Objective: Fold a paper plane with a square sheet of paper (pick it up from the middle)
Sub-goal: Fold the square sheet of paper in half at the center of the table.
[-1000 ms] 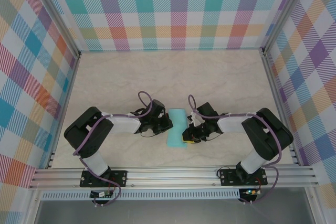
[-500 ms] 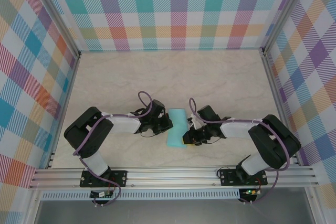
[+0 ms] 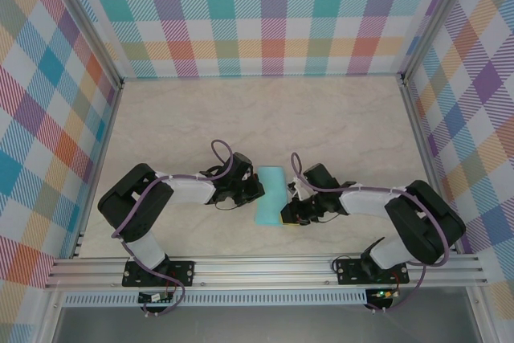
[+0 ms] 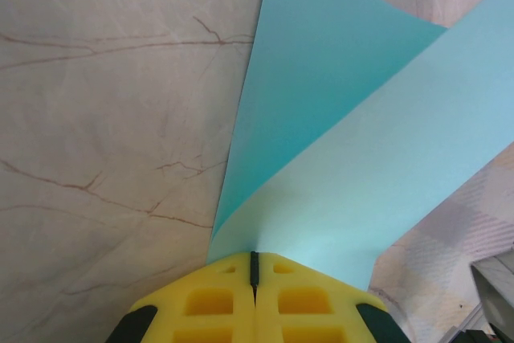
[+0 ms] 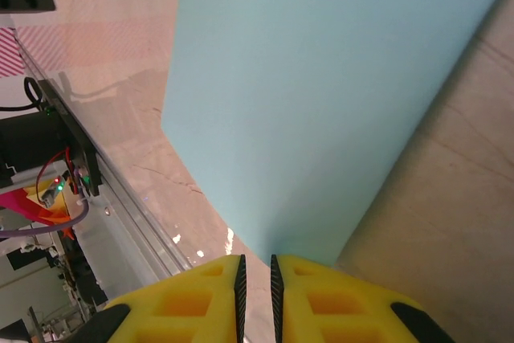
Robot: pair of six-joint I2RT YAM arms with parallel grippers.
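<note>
Your stock, left to right:

1. Left arm (image 3: pixel 173 192): it lies low over the table (image 3: pixel 241 118), elbow out to the left, reaching in toward the middle.
2. Left gripper (image 3: pixel 255 190): you have it at the paper's left edge. In its wrist view the yellow pads (image 4: pixel 217 303) meet with no gap, and the paper comes straight out of the seam between them. Closed, pinching the paper.
3. Paper (image 3: pixel 271 196): light teal, plain. From above you see a narrow strip in the middle of the table, between the two grippers, its long side running away from the bases. In the left wrist view the paper (image 4: pixel 337 158) shows two layers fanning out from the pads, one crossing over the other. In the right wrist view the paper (image 5: pixel 321 94) is one broad smooth sheet.
4. Right gripper (image 3: pixel 287 214): you have it at the paper's right edge, near the lower corner. Its yellow pads (image 5: pixel 337 295) stand a thin slit apart, and the paper's edge runs down into that slit. Part open at the paper.
5. Right arm (image 3: pixel 393 202): low like the left one, elbow out to the right.
</note>
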